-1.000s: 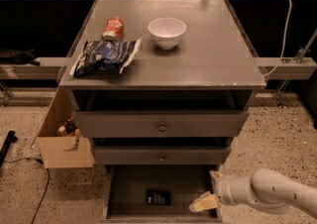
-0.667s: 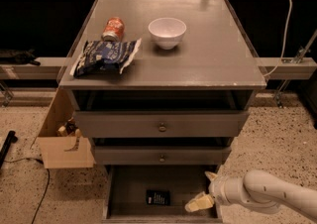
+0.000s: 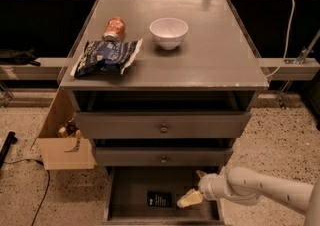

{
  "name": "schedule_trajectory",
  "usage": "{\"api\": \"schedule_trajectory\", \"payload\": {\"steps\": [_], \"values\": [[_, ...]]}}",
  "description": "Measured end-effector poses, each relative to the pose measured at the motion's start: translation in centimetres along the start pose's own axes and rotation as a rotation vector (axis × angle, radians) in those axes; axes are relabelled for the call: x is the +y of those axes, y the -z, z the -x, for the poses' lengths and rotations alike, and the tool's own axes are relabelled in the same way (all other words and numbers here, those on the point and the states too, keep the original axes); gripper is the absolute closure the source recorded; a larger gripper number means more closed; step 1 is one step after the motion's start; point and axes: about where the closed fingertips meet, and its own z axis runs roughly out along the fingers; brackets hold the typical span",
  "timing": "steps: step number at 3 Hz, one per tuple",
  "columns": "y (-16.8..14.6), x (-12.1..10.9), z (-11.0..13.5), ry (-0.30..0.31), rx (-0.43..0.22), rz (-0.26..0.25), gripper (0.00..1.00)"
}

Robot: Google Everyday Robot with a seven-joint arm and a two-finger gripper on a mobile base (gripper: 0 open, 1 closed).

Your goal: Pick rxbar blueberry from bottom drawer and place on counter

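Note:
The rxbar blueberry (image 3: pixel 159 199) is a small dark flat bar with pale print, lying on the floor of the open bottom drawer (image 3: pixel 130 195). My gripper (image 3: pixel 194 188) reaches in from the right, low over the drawer, just right of the bar and apart from it. One pale finger (image 3: pixel 189 198) points toward the bar, the other (image 3: pixel 201 174) sits higher, so the fingers stand open and empty. The grey counter (image 3: pixel 210 50) is the cabinet's top.
On the counter lie a blue-and-white chip bag (image 3: pixel 106 56), a red can standing upright and a white bowl (image 3: pixel 169 32). Two knobbed drawers (image 3: pixel 163 128) are shut above the open one. A cardboard box (image 3: pixel 65 142) stands left of the cabinet.
My arm and gripper have moved left over the bottom drawer, closer to the bar. The bar and the counter items have not moved.

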Motion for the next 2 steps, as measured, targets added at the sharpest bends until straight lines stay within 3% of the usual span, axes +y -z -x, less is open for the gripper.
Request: {"api": "schedule_trajectory", "payload": {"steps": [1,2], "values": [[-1.1,1.1,-1.1,-0.03,-0.042,0.04,0.0],[-3.4,1.5,-3.0,-0.041,-0.101,0.044,0.0]]}}
